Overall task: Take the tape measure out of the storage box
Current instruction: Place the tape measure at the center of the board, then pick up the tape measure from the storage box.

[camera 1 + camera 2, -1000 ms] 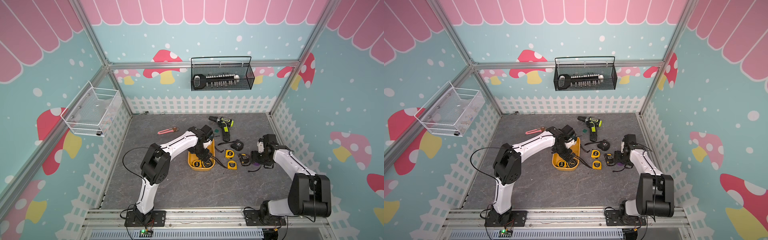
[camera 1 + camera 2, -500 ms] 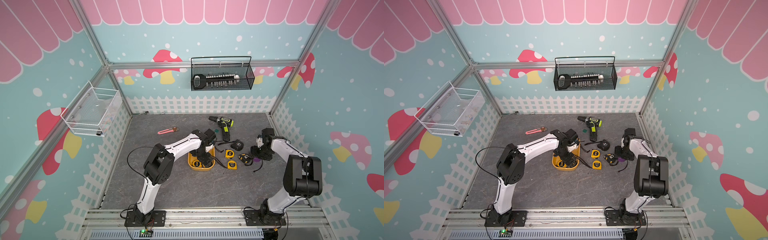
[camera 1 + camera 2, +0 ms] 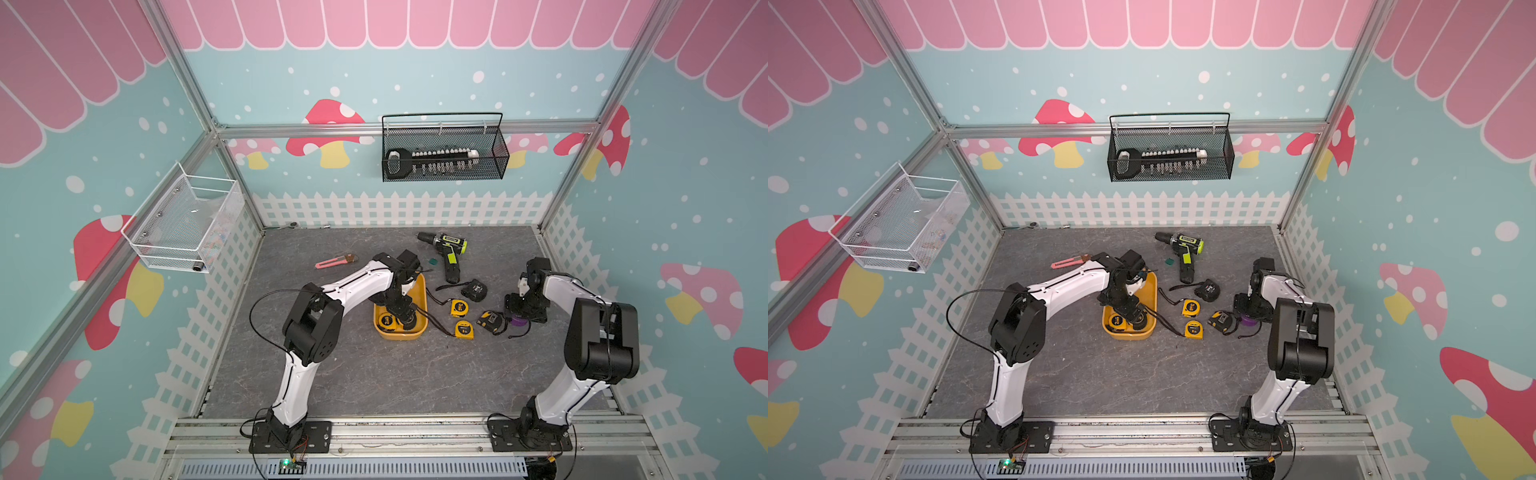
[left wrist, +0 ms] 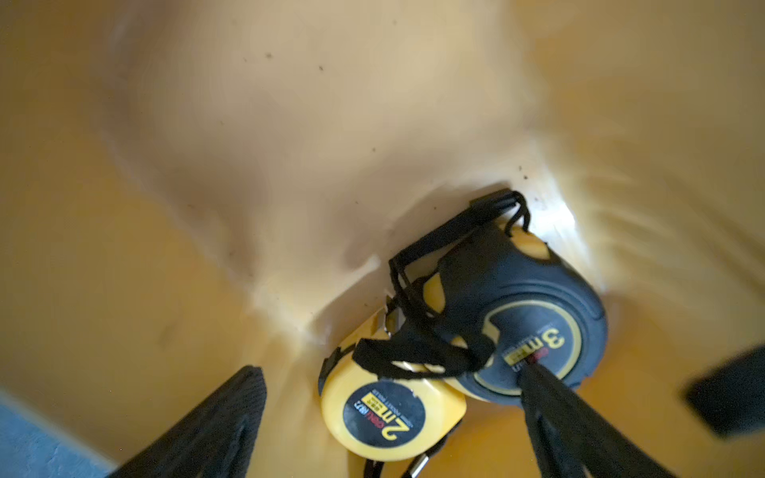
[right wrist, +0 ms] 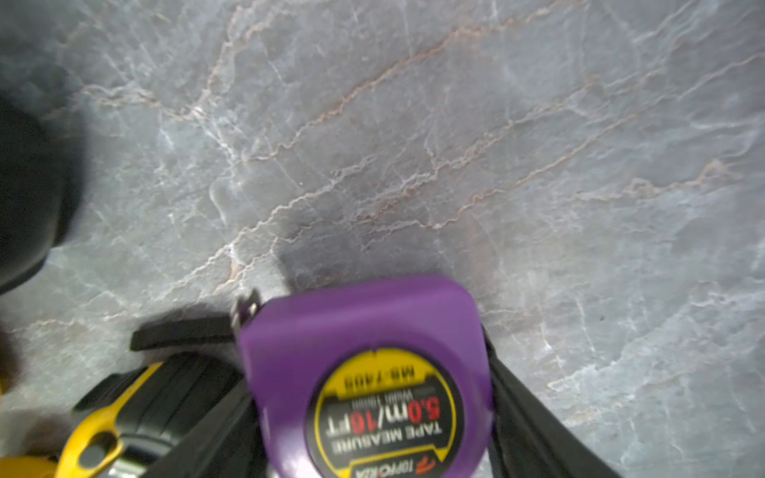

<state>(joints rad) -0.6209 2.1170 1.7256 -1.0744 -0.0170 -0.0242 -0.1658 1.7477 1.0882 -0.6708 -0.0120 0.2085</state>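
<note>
Both top views showed us the left gripper (image 3: 402, 316) inside the near end of the storage box (image 3: 420, 291). Left wrist: its jaws stood wide and empty over the yellow tape measure (image 4: 372, 414) and black tape measure (image 4: 538, 306) there. Right wrist: the right gripper (image 5: 364, 393) straddled the purple tape measure (image 5: 360, 331); whether it gripped, we couldn't tell.

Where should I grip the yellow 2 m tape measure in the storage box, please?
Probably from straight above, pinching the narrow rim of the yellow 2 m tape measure: it lies flat, label up, in the storage box. Avoid the side where the black 3 m tape measure abuts.
</note>
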